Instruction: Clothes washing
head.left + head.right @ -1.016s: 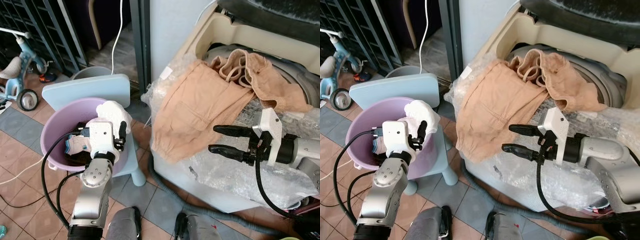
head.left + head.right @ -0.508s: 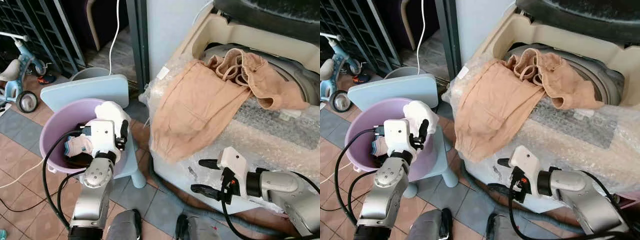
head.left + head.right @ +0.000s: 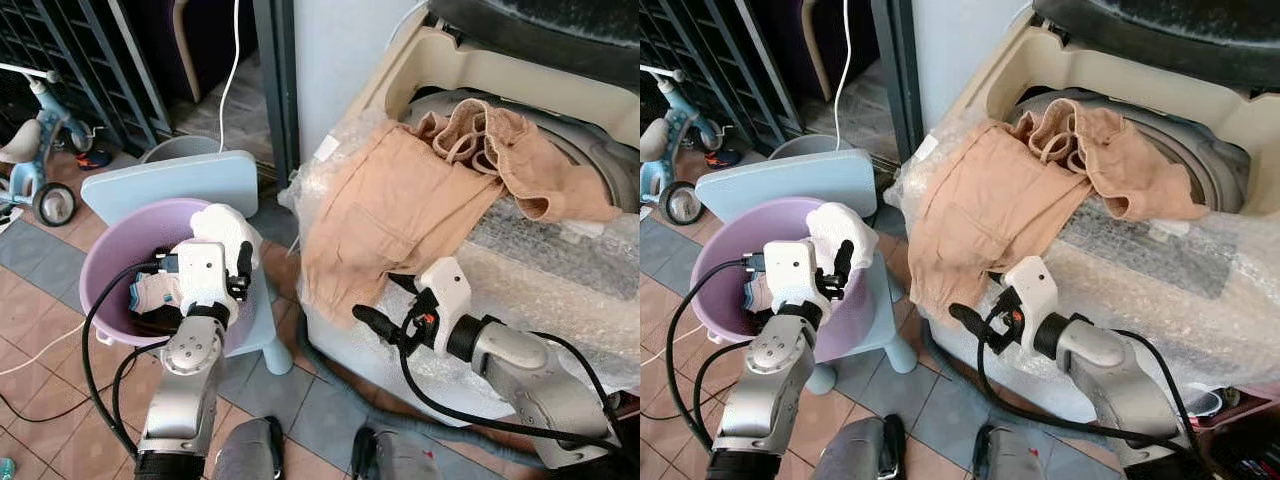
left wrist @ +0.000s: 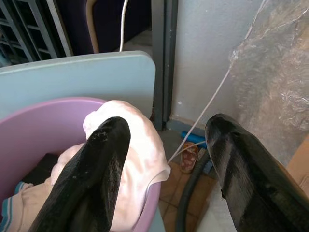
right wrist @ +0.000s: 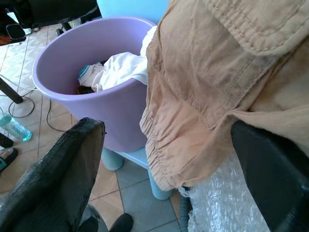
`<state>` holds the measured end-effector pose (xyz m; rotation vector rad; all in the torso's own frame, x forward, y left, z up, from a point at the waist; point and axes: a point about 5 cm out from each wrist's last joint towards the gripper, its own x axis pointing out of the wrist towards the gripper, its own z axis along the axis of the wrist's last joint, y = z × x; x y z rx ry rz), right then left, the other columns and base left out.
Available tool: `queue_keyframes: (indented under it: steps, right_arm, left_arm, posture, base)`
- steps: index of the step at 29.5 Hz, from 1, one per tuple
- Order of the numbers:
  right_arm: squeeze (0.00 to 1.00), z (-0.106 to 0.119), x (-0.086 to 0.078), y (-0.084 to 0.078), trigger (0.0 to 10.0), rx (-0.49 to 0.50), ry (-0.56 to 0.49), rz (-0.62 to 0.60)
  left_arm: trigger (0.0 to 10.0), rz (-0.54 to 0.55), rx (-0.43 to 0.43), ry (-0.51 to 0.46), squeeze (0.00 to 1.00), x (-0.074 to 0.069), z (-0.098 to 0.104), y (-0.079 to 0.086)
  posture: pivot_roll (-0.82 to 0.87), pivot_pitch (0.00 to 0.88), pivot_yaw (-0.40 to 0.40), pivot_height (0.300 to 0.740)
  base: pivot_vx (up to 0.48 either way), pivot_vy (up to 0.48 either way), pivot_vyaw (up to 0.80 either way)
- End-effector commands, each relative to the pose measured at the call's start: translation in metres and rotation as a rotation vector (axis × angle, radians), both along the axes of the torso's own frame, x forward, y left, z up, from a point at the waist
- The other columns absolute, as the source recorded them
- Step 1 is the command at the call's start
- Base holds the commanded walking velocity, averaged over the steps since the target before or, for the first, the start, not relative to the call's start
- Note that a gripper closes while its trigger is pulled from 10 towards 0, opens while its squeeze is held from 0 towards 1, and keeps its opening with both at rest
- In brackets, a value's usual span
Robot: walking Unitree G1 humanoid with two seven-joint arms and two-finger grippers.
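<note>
I've brought my right gripper (image 3: 372, 318) down from beside the trousers on top of the washer (image 3: 560, 270) to the hanging hem. Its fingers are spread, the hem between them in the wrist view, nothing pinched yet. That sets me up to grab the leg and push it in. My left gripper (image 3: 240, 262) hasn't moved, open over the basin (image 3: 105, 255) beside the washer. The trousers' waist lies in the drum (image 3: 590, 160).
</note>
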<state>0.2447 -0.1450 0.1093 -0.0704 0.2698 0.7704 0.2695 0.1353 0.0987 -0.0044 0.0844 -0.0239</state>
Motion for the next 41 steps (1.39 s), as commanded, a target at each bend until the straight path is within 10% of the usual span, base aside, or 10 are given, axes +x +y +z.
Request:
queue_keyframes:
  steps: [1, 10, 21, 29, 33, 34, 41]
  right_arm:
    - [1.0, 0.005, 0.002, -0.002, 10.0, 0.014, -0.013, -0.019]
    - [0.98, 0.078, 0.045, 0.031, 10.0, 0.381, -0.242, -0.178]
    - [0.66, 0.167, 0.086, -0.01, 10.0, 0.544, -0.449, -0.291]
    - [0.46, 0.171, 0.101, -0.04, 10.0, 0.345, -0.57, -0.548]
    - [0.55, 0.141, 0.086, -0.035, 10.0, 0.083, -0.636, -0.517]
    - [1.0, 0.133, 0.079, -0.034, 10.0, 0.043, -0.658, -0.528]
    - [0.96, 0.119, 0.05, -0.001, 10.0, 0.111, -0.601, -0.197]
  left_arm:
    - [10.0, -0.006, 0.007, 0.014, 0.0, 0.0, -0.003, -0.001]
    - [10.0, -0.004, 0.001, 0.005, 0.0, 0.002, -0.001, -0.002]
    - [10.0, -0.006, -0.002, -0.001, 0.0, 0.003, -0.001, -0.004]
    - [10.0, -0.003, -0.001, 0.0, 0.0, 0.002, -0.001, -0.004]
    - [10.0, 0.014, 0.002, 0.003, 0.0, 0.0, -0.002, -0.001]
    - [10.0, 0.021, -0.004, 0.005, 0.0, 0.0, -0.003, -0.001]
    - [10.0, -0.019, -0.011, 0.003, 0.0, 0.002, -0.001, -0.007]
  posture:
    - [-0.03, 0.122, 0.024, 0.74]
    - [-0.02, 0.111, 0.022, 0.74]
    - [-0.02, 0.105, 0.019, 0.74]
    - [-0.01, 0.109, 0.015, 0.74]
    - [-0.02, 0.114, 0.017, 0.74]
    - [-0.02, 0.114, 0.018, 0.74]
    - [-0.03, 0.112, 0.035, 0.74]
  base:
    - [0.0, 0.0, 0.0]
    - [0.0, 0.0, 0.0]
    - [0.0, 0.0, 0.0]
    - [0.0, 0.0, 0.0]
    - [0.0, 0.0, 0.0]
    - [0.0, 0.0, 0.0]
    - [0.0, 0.0, 0.0]
